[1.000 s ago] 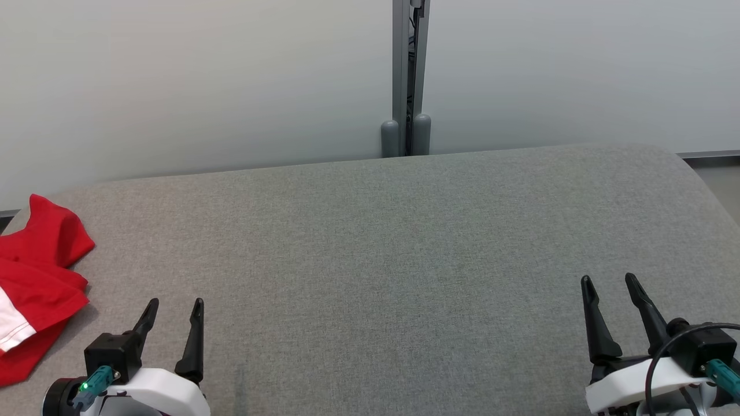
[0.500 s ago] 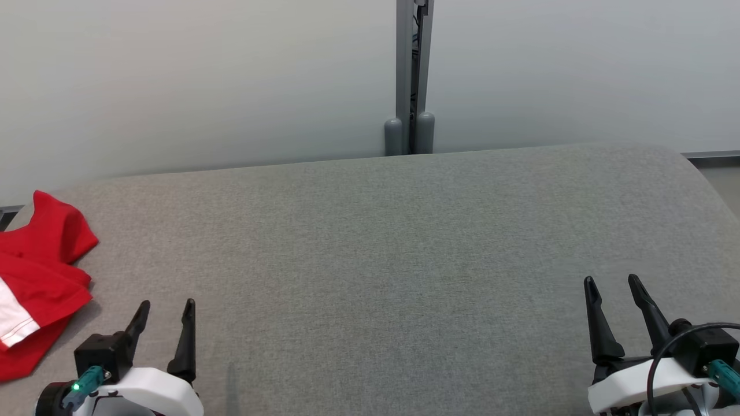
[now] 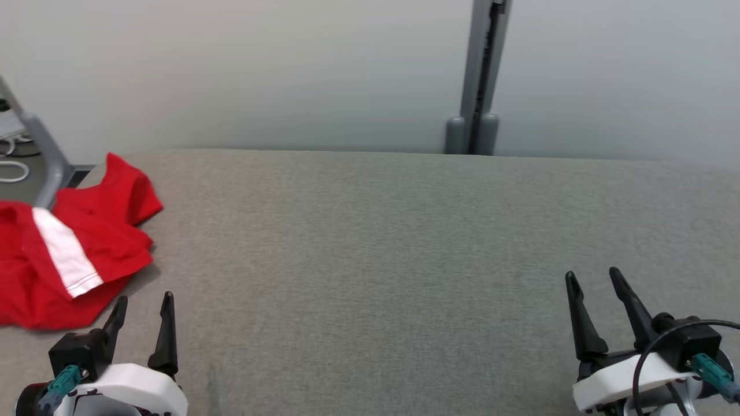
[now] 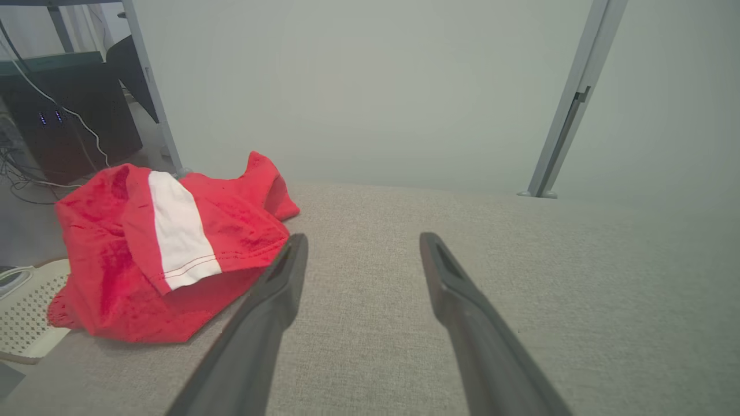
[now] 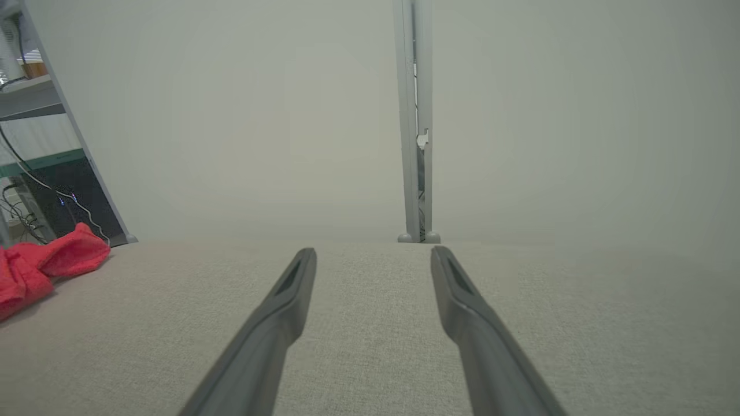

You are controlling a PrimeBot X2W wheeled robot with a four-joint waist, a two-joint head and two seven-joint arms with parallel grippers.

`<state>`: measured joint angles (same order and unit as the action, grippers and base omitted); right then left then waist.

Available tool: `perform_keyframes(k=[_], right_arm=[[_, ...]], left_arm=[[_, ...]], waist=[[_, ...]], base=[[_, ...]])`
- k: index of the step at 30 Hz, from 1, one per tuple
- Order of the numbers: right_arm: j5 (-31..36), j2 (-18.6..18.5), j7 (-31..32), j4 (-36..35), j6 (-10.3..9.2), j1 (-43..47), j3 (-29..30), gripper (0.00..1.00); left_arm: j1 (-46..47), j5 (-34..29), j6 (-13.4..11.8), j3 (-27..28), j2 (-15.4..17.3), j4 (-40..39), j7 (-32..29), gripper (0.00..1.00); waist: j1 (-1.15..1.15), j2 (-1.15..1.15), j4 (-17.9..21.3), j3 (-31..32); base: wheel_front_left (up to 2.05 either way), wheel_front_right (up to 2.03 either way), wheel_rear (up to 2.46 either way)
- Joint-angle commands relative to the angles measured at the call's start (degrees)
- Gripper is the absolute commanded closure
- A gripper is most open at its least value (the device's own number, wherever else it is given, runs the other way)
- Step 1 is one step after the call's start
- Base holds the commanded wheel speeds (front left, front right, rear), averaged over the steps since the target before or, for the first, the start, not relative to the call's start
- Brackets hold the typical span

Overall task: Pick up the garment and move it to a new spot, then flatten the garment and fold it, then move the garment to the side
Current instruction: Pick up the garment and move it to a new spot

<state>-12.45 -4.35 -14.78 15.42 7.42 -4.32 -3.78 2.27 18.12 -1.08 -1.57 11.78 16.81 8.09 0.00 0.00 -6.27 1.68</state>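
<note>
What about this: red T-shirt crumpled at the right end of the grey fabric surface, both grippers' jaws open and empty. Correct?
Wrong end. The head view shows the red T-shirt crumpled at the left end of the grey fabric surface. The left gripper and right gripper have jaws open and empty.

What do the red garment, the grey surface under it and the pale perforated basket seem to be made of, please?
The garment: soft knit, likely cotton jersey; it rumples in limp matte folds. The grey surface: woven upholstery cloth, matte; a fine weave shows. The basket: probably moulded plastic, smooth, with regular rows of small holes.
</note>
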Motion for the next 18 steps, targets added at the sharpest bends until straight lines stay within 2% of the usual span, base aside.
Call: perform_keyframes(k=[1,10,18], right_arm=[[-0.15,-0.2,0.11,-0.24,0.12,-0.46,-0.25,0.0],[-0.88,0.27,0.36,-0.85,0.12,-1.06,-3.33,0.0],[-1.22,0.23,0.37,-0.8,0.12,-1.04,-4.01,0.0]], left_arm=[[-0.26,0.42,-0.47,0.28,0.24,-0.03,0.33,0.0],[-1.24,1.14,-0.97,0.67,0.52,-0.27,0.69,0.0],[-1.67,1.3,-1.35,0.27,0.61,-0.72,0.58,0.0]], waist=[[0.0,0.0,-1.86,-0.11],[0.0,0.0,-5.51,0.0],[0.0,0.0,-6.06,-0.23]], base=[[0.0,0.0,0.0],[0.0,0.0,0.0],[0.0,0.0,0.0]])
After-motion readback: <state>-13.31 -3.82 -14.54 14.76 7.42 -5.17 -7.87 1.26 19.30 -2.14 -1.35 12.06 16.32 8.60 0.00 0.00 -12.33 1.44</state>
